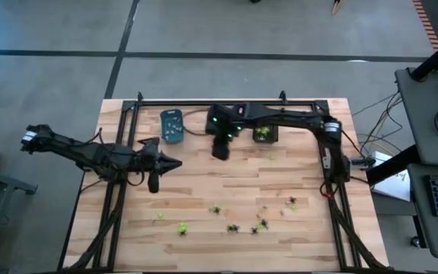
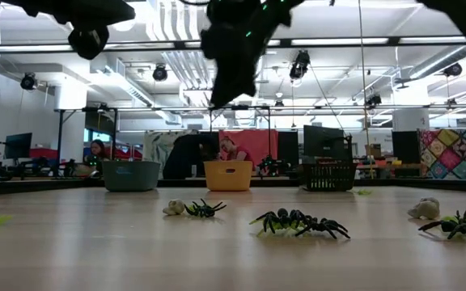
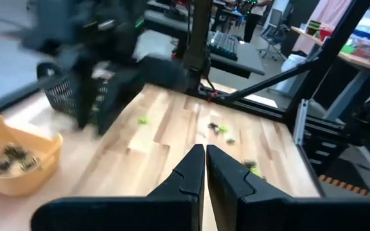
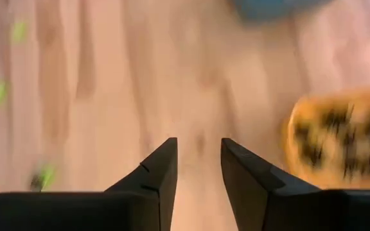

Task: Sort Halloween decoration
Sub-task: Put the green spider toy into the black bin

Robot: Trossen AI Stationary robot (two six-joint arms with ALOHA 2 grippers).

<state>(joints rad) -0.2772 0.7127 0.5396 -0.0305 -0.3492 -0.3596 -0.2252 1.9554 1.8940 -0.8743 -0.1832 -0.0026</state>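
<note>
Small spidery Halloween figures lie loose near the table's front edge: black ones (image 1: 234, 227) (image 2: 205, 208) (image 2: 298, 222), yellow-green ones (image 1: 182, 227) and pale ones (image 2: 174, 208). At the back stand a blue tray (image 1: 172, 126), an orange tray (image 4: 339, 138) holding black figures, and a black tray (image 1: 264, 135) holding green ones. My right gripper (image 4: 198, 167) hovers open above the bare wood beside the orange tray, with nothing between its fingers. My left gripper (image 3: 205, 160) is shut and empty, raised over the table's left part (image 1: 177, 164).
A black frame (image 1: 204, 102) runs along the table's far edge and down both sides. One green figure (image 1: 272, 157) lies alone near the black tray. Bare wood stretches between the trays and the scattered figures. Beyond the table are desks, screens and people.
</note>
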